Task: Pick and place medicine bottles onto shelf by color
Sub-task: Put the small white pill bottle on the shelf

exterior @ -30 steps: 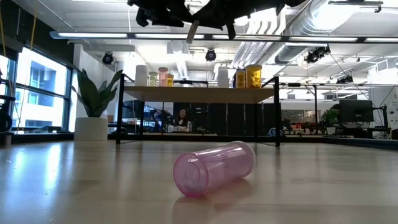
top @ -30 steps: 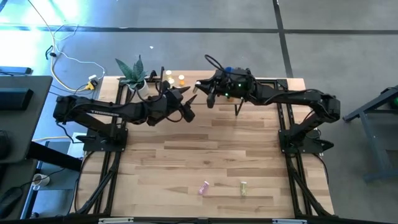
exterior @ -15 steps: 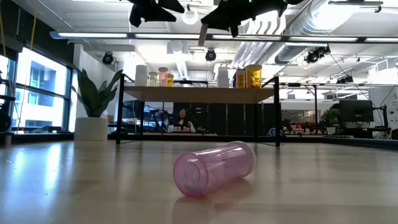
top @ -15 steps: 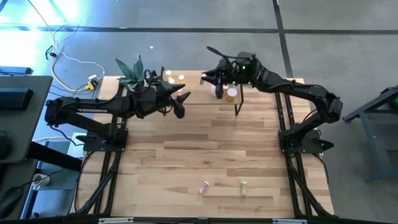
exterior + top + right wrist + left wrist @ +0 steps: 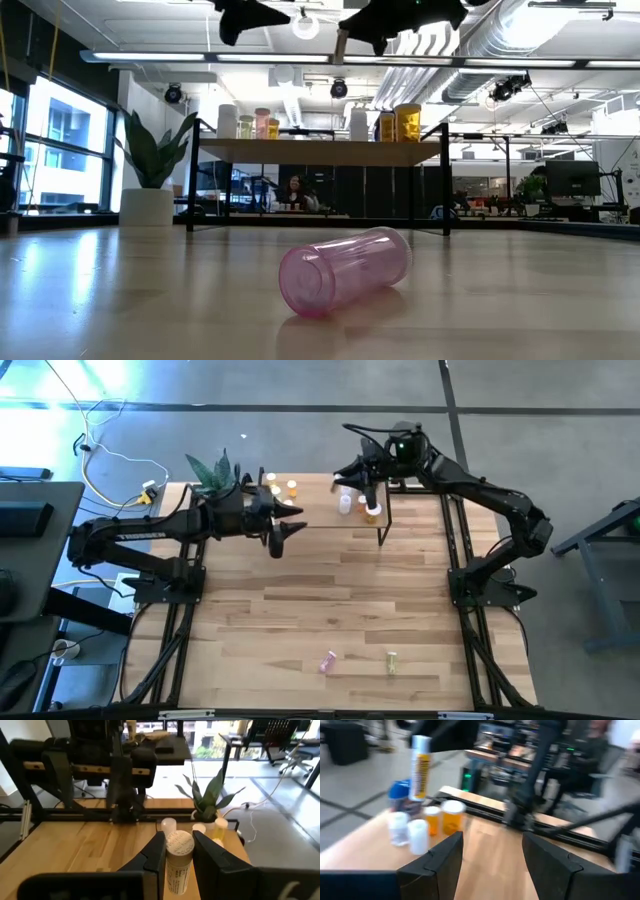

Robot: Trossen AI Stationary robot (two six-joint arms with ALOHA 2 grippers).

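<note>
Bottle with a white cap sits clamped upright in the right gripper, above the right part of the shelf at the far bench edge. It looks light, stiff and smooth, so a hold around its body suits it. Left gripper hangs spread and empty over the left front part of the shelf. Standing bottles form two groups on the board, leaving landing room between them. A pink bottle lies near, in open space.
</note>
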